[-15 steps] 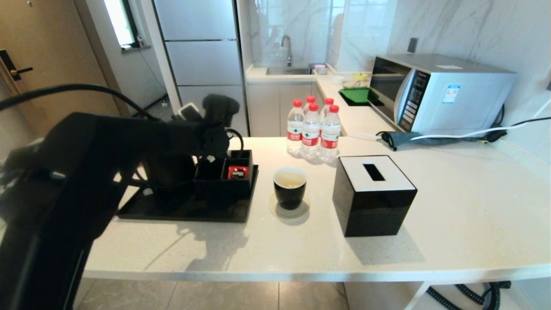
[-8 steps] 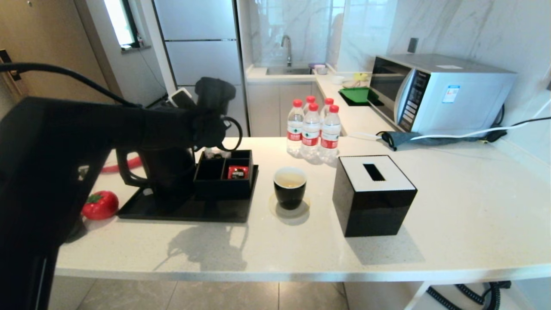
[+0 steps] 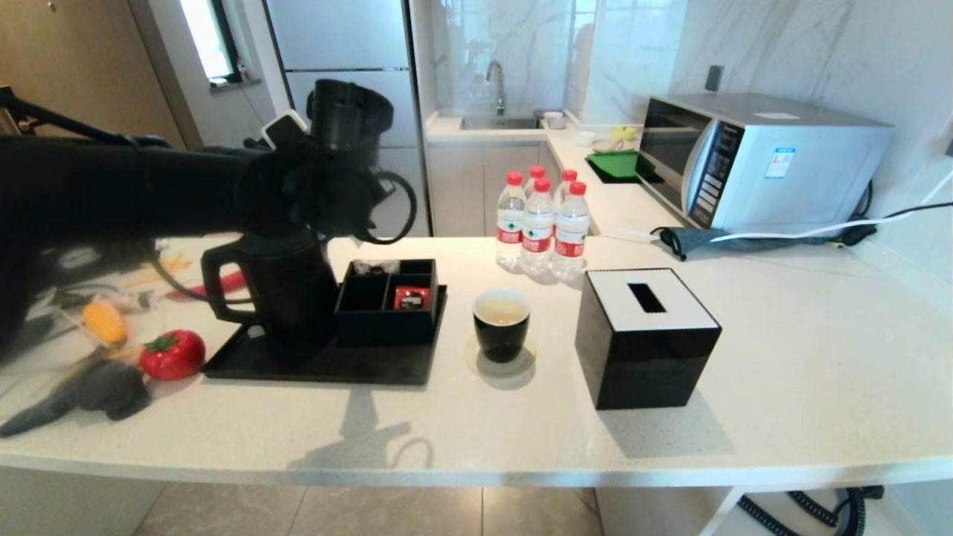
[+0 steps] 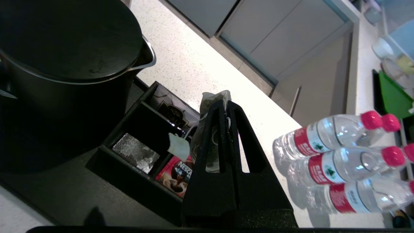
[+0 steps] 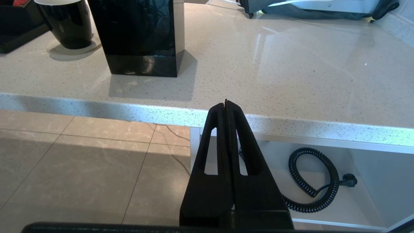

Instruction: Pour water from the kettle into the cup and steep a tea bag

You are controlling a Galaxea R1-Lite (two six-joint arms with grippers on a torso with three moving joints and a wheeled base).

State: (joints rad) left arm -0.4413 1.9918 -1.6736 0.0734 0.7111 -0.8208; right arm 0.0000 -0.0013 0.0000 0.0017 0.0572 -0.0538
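Left gripper point(image 4: 225, 105): I hold one translucent, leaf-filled tea bag point(image 4: 210, 129) pinched; one matte black kettle point(image 4: 64, 64) beside; five clear bottles point(image 4: 339, 161) near.

A home kitchen: fridge point(image 3: 350, 97), sink point(image 3: 500, 121), microwave point(image 3: 759, 160) along a stone counter point(image 3: 782, 387)
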